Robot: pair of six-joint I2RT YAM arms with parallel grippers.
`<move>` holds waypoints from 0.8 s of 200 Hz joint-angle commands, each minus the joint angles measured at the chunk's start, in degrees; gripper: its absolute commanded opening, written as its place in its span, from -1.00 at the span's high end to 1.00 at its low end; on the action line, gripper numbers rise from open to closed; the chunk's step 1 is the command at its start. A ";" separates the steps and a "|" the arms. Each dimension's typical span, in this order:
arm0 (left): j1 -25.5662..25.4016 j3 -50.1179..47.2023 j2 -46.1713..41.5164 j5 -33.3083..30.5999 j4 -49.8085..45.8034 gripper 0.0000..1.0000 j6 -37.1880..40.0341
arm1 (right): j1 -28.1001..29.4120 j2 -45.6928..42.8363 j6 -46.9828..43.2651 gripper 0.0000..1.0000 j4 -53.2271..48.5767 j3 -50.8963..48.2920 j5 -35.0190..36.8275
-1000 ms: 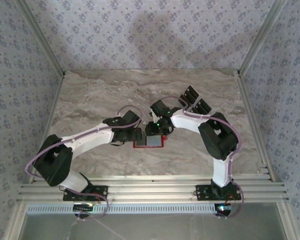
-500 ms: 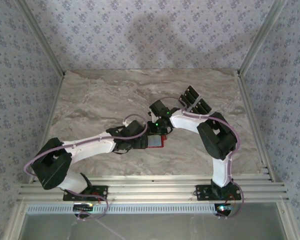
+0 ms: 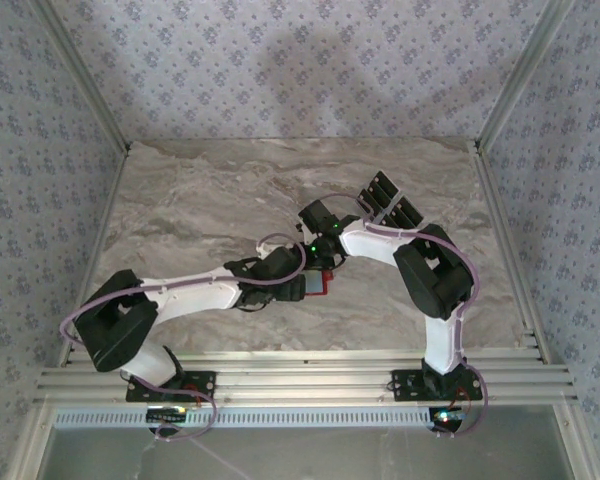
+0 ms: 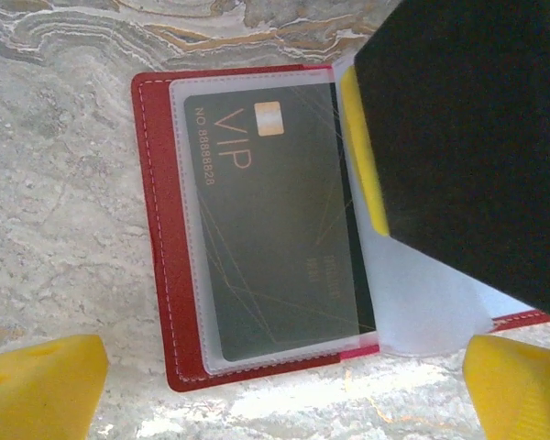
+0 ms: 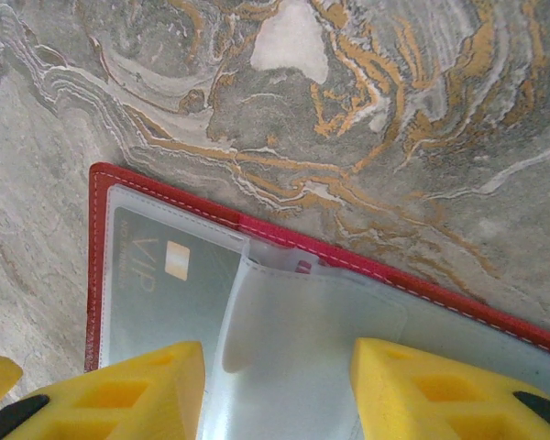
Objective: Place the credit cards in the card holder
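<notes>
the left hand (image 3: 293,288) has slid right, covering more of the card holder (image 3: 321,284).

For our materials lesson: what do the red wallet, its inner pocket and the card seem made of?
Card holder: likely leather or imitation, matte red, stitched border. Pocket: clear soft plastic, contents show through. Card: probably plastic, dark, printed lettering.

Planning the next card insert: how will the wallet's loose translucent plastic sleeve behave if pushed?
Probably floppy: the translucent plastic sleeve bulges and curls off the open red wallet. Likely light and slippery, being thin and glossy, so a nudge may fold it.
</notes>
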 commanded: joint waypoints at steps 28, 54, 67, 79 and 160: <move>-0.28 3.59 2.02 -2.03 1.75 -0.99 1.19 | 0.90 2.56 0.59 0.02 -2.25 -0.18 -0.59; -0.28 4.38 3.05 -2.41 1.59 -0.99 1.55 | 0.90 2.55 0.61 0.02 -2.12 -0.19 -0.59; -0.28 4.81 3.97 -2.38 1.54 -1.00 1.74 | 0.99 2.55 0.68 0.02 -2.05 -0.10 -0.68; -0.28 4.93 4.81 -2.55 1.51 -0.99 1.72 | 0.99 2.55 0.68 0.02 -2.12 -0.01 -0.68; -0.28 2.43 7.11 -4.20 1.70 -1.00 -0.12 | 0.73 0.63 0.76 0.01 -2.86 0.34 -0.73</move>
